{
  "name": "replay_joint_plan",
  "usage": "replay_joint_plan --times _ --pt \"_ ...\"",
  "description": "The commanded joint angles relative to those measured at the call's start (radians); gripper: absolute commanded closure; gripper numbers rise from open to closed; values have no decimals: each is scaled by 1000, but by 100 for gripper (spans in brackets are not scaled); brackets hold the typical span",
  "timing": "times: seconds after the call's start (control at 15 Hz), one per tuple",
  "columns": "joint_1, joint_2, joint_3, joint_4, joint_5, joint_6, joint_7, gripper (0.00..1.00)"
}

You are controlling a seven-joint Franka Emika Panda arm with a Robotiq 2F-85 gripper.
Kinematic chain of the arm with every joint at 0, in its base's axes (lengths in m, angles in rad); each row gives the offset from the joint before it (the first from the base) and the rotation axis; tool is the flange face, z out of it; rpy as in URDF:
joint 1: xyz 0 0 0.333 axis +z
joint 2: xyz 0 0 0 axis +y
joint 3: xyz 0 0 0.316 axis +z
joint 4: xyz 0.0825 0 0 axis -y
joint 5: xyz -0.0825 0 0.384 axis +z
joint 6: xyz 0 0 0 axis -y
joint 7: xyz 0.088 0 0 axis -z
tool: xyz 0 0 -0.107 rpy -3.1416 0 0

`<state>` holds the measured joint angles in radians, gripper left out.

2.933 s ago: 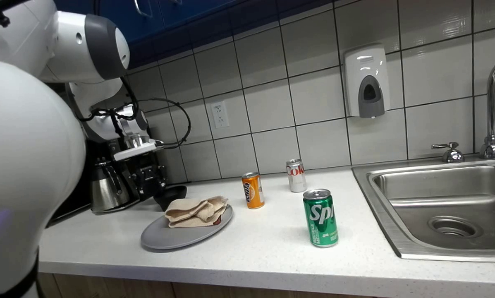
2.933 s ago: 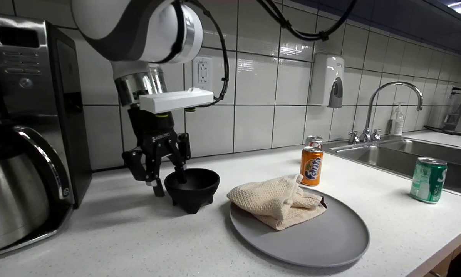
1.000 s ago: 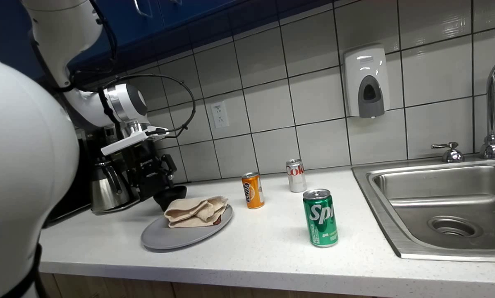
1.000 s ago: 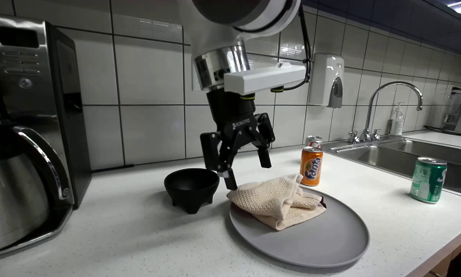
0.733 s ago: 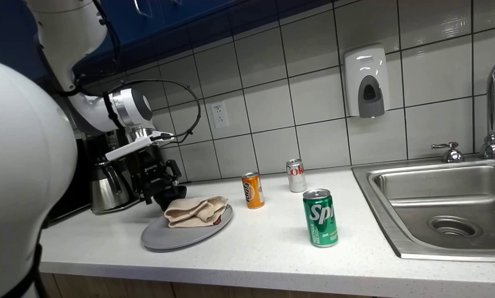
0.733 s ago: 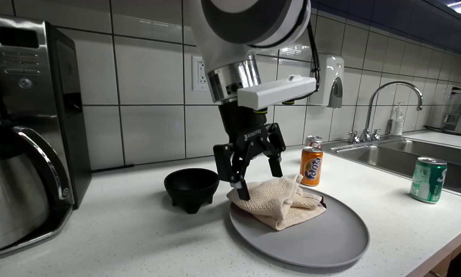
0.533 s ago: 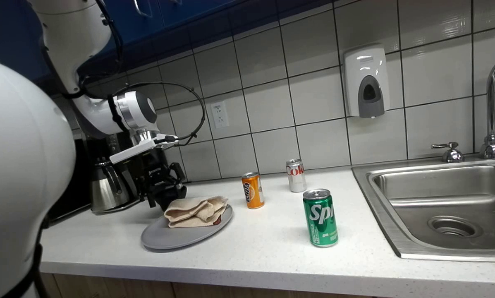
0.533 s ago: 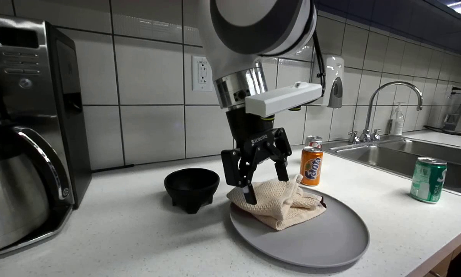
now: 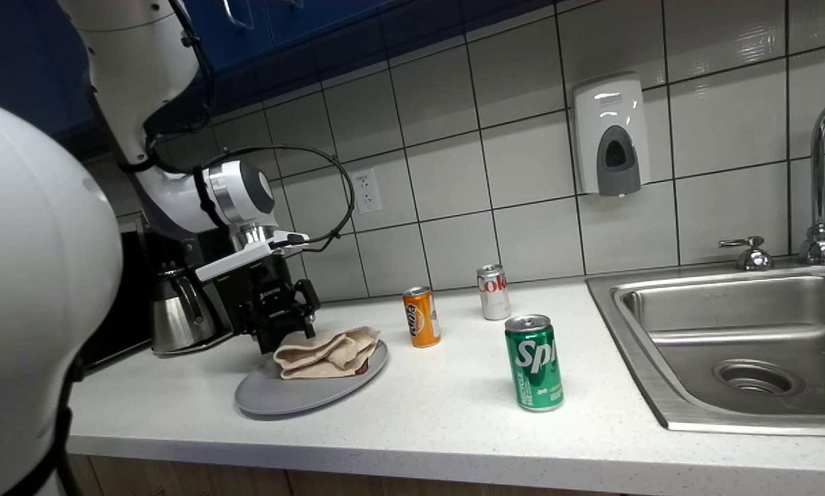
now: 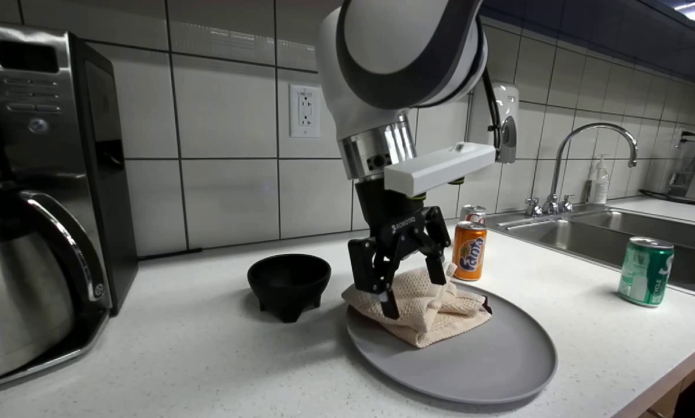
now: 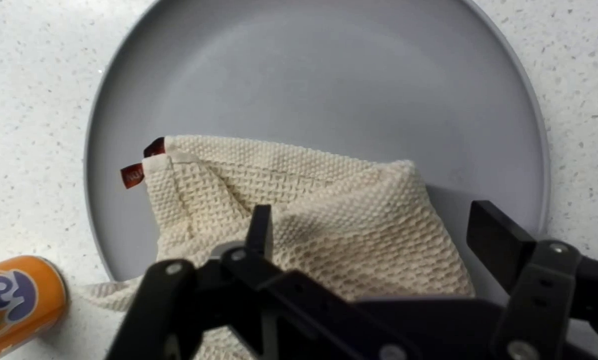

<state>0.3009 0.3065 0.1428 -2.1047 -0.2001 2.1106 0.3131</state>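
A beige woven cloth point(image 10: 440, 310), folded in a loose heap with a dark red tag, lies on a round grey plate point(image 10: 469, 371). Over the cloth's end nearer the black bowl, my gripper point(image 10: 413, 295) points down with its jaws wide apart. In the wrist view the gripper point(image 11: 371, 220) spans part of the cloth point(image 11: 279, 170): one fingertip is above the fabric, the opposite one is over bare plate point(image 11: 318, 75). Nothing is gripped. Whether a fingertip touches the cloth I cannot tell. The cloth's lower part is hidden behind the gripper in the wrist view.
A black footed bowl point(image 10: 289, 284) stands beside the plate. An orange Fanta can point(image 10: 469, 251) is close to the plate's rim, with a Coke can point(image 9: 493, 293) behind. A green Sprite can point(image 9: 535, 365) stands before the sink point(image 9: 633, 358). A coffee maker point(image 10: 106, 174) flanks the bowl.
From over the black bowl, my gripper has travelled across to the plate, then sunk lower toward the cloth. It has opened wider. Bowl, cloth, plate and cans have not moved.
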Motion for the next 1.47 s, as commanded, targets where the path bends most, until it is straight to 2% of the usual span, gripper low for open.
replay_joint_plan --times 0.0,1.07,1.13,1.2,1.33,1.4 --pt "-18 7 2 -12 19 31 -11 0" --pt "-29 61 -20 0 20 93 -16 0" --pt "-29 63 -21 0 21 98 -17 6" --pt "-29 65 -22 0 22 101 -18 26" --pt "-29 65 -22 -1 23 107 -18 31" --pt "-29 66 -22 -1 24 109 -18 37"
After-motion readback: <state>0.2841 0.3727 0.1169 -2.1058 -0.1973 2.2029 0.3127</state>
